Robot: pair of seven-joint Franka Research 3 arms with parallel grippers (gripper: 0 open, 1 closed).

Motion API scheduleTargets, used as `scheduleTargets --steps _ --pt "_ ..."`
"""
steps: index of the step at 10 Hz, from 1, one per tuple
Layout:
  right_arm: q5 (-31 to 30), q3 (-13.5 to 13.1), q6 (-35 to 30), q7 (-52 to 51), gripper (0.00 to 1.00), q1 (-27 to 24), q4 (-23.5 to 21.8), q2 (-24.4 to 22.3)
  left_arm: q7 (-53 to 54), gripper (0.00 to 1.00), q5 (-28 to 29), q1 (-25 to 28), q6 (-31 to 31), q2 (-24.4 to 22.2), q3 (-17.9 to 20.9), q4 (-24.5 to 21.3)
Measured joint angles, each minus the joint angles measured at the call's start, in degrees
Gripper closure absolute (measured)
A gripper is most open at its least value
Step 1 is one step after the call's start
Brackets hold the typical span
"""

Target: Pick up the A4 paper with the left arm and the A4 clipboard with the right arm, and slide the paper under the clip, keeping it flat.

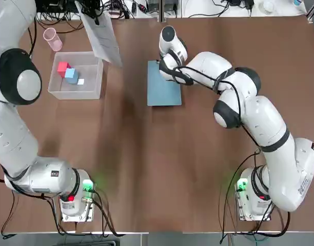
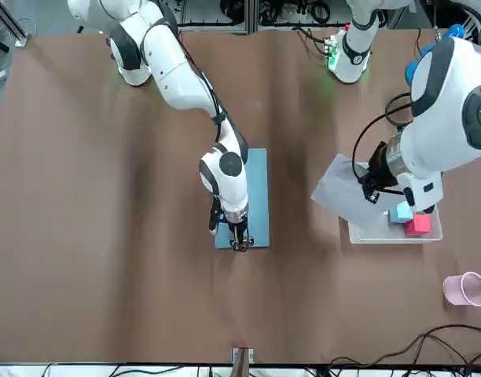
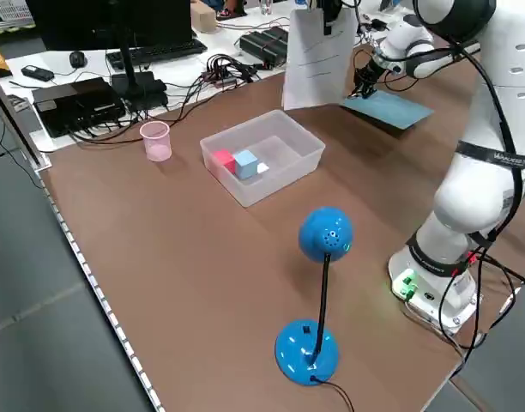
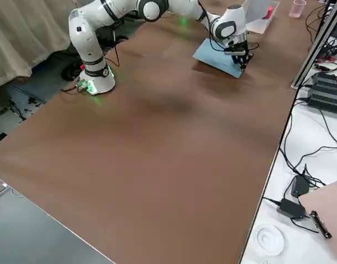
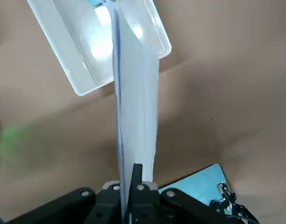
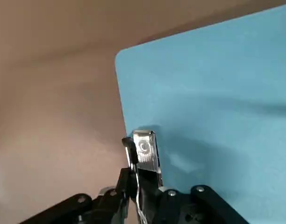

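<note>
The white A4 paper [image 2: 340, 191] hangs in the air above the bin's near side, tilted steeply, almost edge-on in the left wrist view [image 5: 136, 107]. My left gripper [image 5: 131, 171] is shut on one of its edges. The light-blue A4 clipboard [image 1: 163, 87] lies mid-table, its silver metal clip [image 6: 145, 151] on the short edge farthest from the arms' bases. My right gripper [image 6: 139, 148] is shut on that clip, reaching over the board [image 2: 258, 196] from above. I cannot tell whether the board's clip end is raised off the table.
A translucent bin [image 1: 75, 95] with a red and a blue cube stands left of the clipboard. A pink cup [image 1: 52, 39] sits behind it. A blue lamp-like stand [image 3: 321, 257] rises near the left arm's base. Cables and desk gear line the far edge.
</note>
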Motion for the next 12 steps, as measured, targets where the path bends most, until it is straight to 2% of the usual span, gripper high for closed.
scheduleTargets --steps 2,3,6,7,9,12 --pt "-0.15 -0.41 0.0 0.74 0.9 0.13 0.01 0.07 -0.02 0.99 0.0 -0.11 0.05 0.15 -0.02 0.0" --pt "-0.56 -0.44 0.0 0.89 0.81 0.2 0.01 0.1 -0.02 0.99 0.0 -0.12 0.08 0.15 -0.05 0.01" --pt "-0.94 -0.43 -0.01 0.99 0.35 0.39 0.01 0.3 -0.02 0.99 -1.16 -0.12 0.45 0.16 -0.38 0.01" --pt "-0.94 -0.53 -0.11 0.99 0.15 0.37 0.01 0.32 -0.61 0.99 -1.19 -0.12 1.34 0.16 -0.43 0.01" --pt "-0.94 -0.68 -0.7 1.0 0.13 0.23 0.04 0.32 -6.74 0.99 -1.33 -0.41 4.97 0.17 -0.55 -0.01" --pt "-0.94 -0.6 -5.18 0.38 0.13 0.18 1.0 0.25 -13.82 0.99 -1.34 -0.78 8.35 0.17 -0.71 -0.01"
